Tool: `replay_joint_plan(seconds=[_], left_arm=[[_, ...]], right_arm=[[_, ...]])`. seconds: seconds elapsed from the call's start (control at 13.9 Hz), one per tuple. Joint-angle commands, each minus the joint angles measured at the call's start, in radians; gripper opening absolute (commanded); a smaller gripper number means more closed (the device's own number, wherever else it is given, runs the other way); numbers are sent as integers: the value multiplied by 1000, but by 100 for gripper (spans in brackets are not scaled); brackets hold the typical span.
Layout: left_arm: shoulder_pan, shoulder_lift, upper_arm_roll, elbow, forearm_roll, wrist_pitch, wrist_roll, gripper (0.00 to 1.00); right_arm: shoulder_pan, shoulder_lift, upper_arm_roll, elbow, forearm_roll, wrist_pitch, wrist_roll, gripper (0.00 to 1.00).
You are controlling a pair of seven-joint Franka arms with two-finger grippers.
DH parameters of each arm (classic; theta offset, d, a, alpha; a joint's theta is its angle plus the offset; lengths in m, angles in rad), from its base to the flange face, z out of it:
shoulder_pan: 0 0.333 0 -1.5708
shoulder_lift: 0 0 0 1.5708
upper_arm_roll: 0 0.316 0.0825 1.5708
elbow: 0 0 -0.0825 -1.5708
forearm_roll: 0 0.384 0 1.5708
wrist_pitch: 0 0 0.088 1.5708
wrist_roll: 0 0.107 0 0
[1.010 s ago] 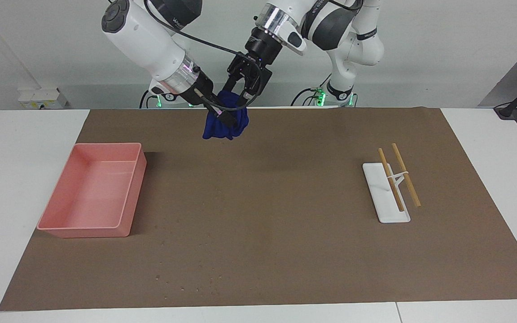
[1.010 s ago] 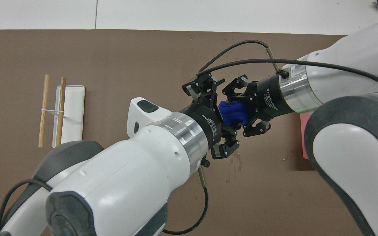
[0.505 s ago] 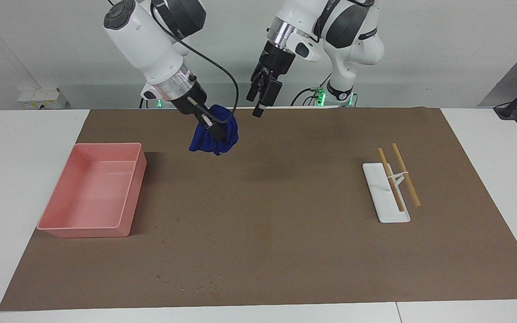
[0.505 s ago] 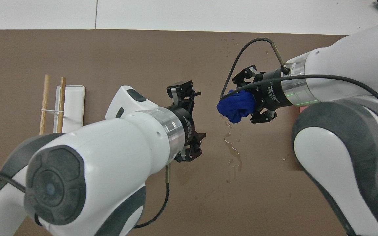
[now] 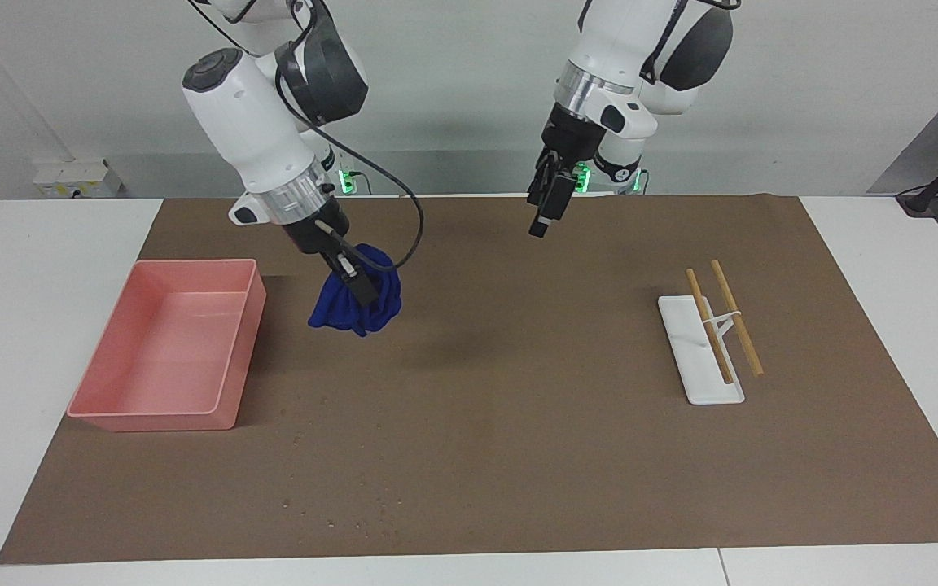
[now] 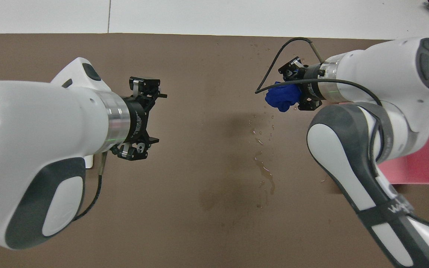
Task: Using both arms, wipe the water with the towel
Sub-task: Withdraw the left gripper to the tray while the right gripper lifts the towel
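The deep blue towel (image 5: 339, 311) hangs in a bunched lump from my right gripper (image 5: 359, 289), which is shut on it over the brown mat (image 5: 518, 456), beside the pink tray (image 5: 241, 342). I cannot tell whether the towel touches the mat. In the overhead view the towel (image 6: 280, 98) shows at the right gripper (image 6: 292, 93). A small water puddle (image 6: 264, 171) and droplets lie on the mat below it in that view. My left gripper (image 5: 541, 221) is open and empty, raised over the mat near the robots' edge; it also shows in the overhead view (image 6: 154, 117).
A white holder (image 5: 701, 366) with two wooden chopsticks (image 5: 736, 317) lies toward the left arm's end of the mat. The pink tray (image 6: 412, 171) shows partly under the right arm in the overhead view. Fine droplets (image 5: 355, 513) dot the mat's edge farthest from the robots.
The left gripper left the towel and drew away toward the left arm's end. The right gripper carried the towel lower and toward the pink tray.
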Motion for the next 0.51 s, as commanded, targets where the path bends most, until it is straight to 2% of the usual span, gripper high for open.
replay_joint_plan(seconds=[0.0,0.22,0.43], left_arm=[[93,-25,-9,-6,6,-83,200,100],[218,-33,-7,-8,6,-152,452,100],[285,-57,-2,-50,8,-184,746,100]], right_arm=[[-9,126,10,22,-49,190,-34,0],[-7,221,12,39,-75,391,-128,0],[3,330,12,85,-98,517,-256,0]])
